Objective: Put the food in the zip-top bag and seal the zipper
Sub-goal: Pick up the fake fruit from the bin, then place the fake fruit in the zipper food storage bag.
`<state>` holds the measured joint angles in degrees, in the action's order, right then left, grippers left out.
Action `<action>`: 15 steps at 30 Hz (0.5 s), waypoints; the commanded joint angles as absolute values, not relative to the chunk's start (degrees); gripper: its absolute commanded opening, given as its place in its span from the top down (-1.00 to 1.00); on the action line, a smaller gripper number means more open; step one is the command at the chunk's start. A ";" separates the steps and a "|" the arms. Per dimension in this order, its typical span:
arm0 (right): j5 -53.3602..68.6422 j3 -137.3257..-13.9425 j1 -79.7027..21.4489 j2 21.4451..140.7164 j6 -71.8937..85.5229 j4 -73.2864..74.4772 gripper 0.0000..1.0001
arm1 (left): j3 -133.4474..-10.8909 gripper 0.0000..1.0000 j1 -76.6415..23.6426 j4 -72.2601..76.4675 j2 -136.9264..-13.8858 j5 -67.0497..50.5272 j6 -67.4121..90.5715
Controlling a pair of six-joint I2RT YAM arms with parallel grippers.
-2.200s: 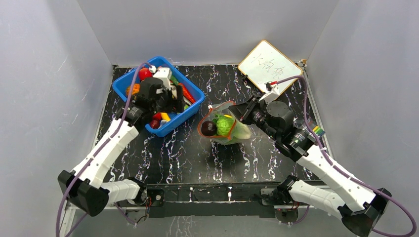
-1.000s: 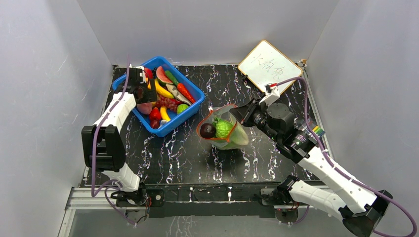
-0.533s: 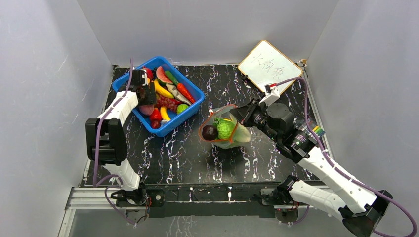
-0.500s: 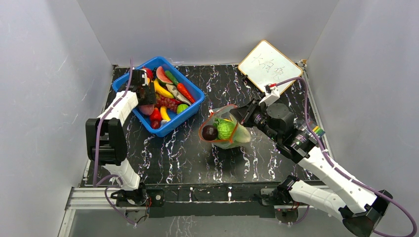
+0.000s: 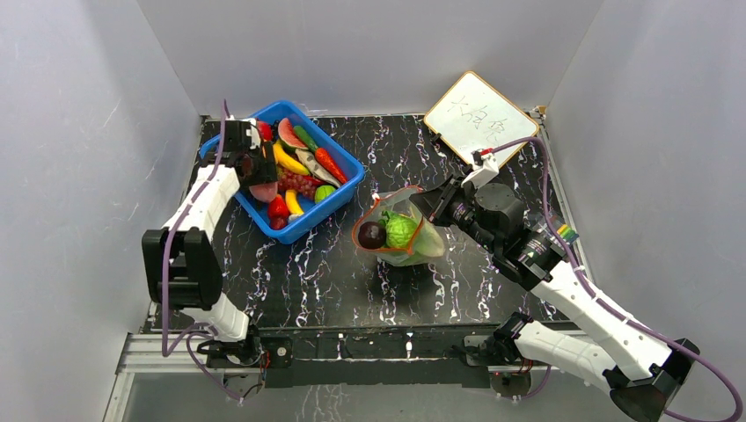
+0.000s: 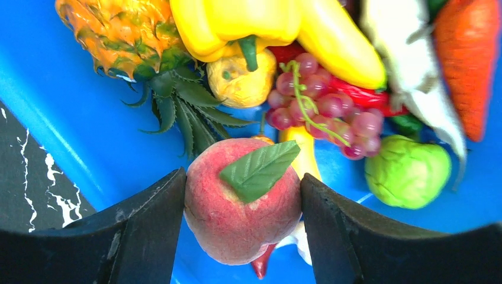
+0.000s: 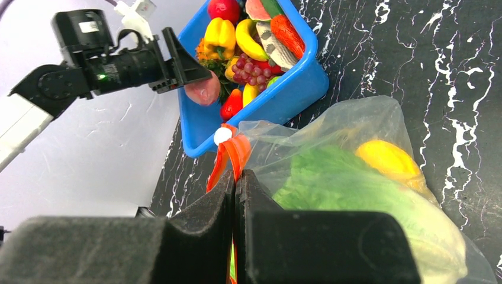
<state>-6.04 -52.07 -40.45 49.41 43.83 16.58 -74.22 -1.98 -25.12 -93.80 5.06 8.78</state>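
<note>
Pink-red peach (image 6: pixel 243 201) clamped by left gripper (image 6: pixel 243 216), both flanks touched, in blue bin (image 6: pixel 71 118) at table's far-left corner. Right gripper (image 7: pixel 235 189) pinches zipper (image 7: pixel 232 155); zip-top bag (image 7: pixel 355 136) mid-table, mouth open. Lift straight, clear bin rim before swinging across.

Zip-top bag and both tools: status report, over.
Left tool clamped on peach at blue bin. Right tool shut on zipper; zip-top bag open, lettuce and plum inside. Nothing between bin and bag.

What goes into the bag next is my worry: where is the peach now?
In the left wrist view the peach sits clamped between the left gripper fingers, over the blue bin on its left side, close to the pineapple and grapes.
</note>
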 commanded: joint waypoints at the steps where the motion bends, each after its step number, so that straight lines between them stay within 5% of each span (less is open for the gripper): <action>1: -6.49 -53.89 -40.52 47.88 44.34 12.54 1.00 | -74.27 0.19 -1.87 -27.73 -86.19 1.08 10.55; 15: -5.11 -53.55 -40.47 50.38 44.33 9.98 1.00 | -74.96 0.27 -2.23 -29.18 -77.87 -16.10 14.45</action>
